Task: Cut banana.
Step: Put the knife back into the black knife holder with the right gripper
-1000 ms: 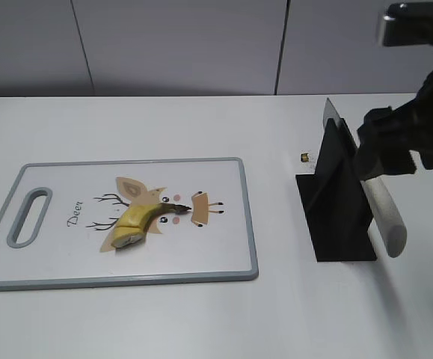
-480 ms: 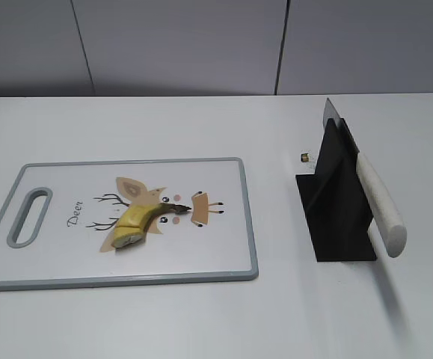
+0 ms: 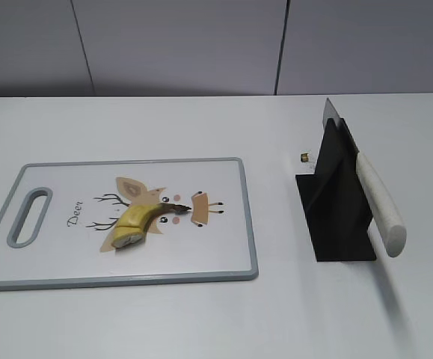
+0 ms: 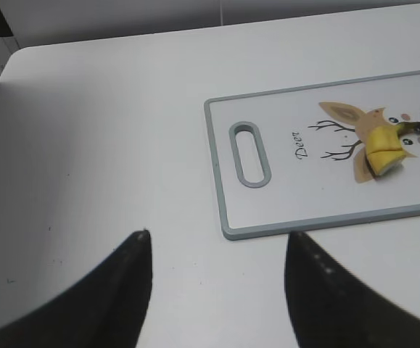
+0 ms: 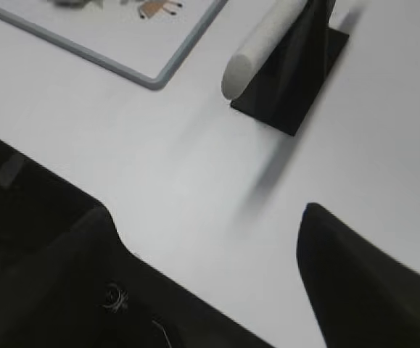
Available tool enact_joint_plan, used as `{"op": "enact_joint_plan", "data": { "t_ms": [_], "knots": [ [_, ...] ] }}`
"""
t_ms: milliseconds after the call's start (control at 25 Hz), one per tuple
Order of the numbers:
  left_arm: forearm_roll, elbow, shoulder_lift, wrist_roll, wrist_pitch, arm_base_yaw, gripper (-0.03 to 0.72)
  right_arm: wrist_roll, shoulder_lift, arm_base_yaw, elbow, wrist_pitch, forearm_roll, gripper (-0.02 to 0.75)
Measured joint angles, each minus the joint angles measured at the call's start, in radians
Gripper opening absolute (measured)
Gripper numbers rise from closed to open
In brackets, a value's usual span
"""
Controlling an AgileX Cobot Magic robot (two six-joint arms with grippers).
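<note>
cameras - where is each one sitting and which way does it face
Exterior view: raised in front of the table, slanting down at the cutting board, banana and knife in its black stand; no robot parts.
Left wrist view: above the table's left, facing the board and banana; open left gripper at bottom.
Right wrist view: low, facing the stand and knife handle; open right gripper.
All three share the board.

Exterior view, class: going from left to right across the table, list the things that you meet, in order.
Cutting board's handle slot → banana → small brass-coloured bit → black knife stand → knife's white handle.
</note>
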Motion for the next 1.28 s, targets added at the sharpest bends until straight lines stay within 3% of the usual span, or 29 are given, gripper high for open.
{"op": "enact_joint_plan", "data": {
  "t_ms": [560, 1080, 1280],
  "knots": [
    [0.0, 0.0, 0.0, 0.0, 0.0, 0.0, 0.562, -0.013, -0.237, -0.022, 0.003, 0.009, 0.005, 0.592],
    [0.0, 0.0, 0.0, 0.0, 0.0, 0.0, 0.562, -0.014, -0.237, -0.383, 0.003, 0.009, 0.02, 0.592],
    [0.0, 0.0, 0.0, 0.0, 0.0, 0.0, 0.562, -0.014, -0.237, -0.407, 0.003, 0.009, 0.02, 0.592]
  ]
}}
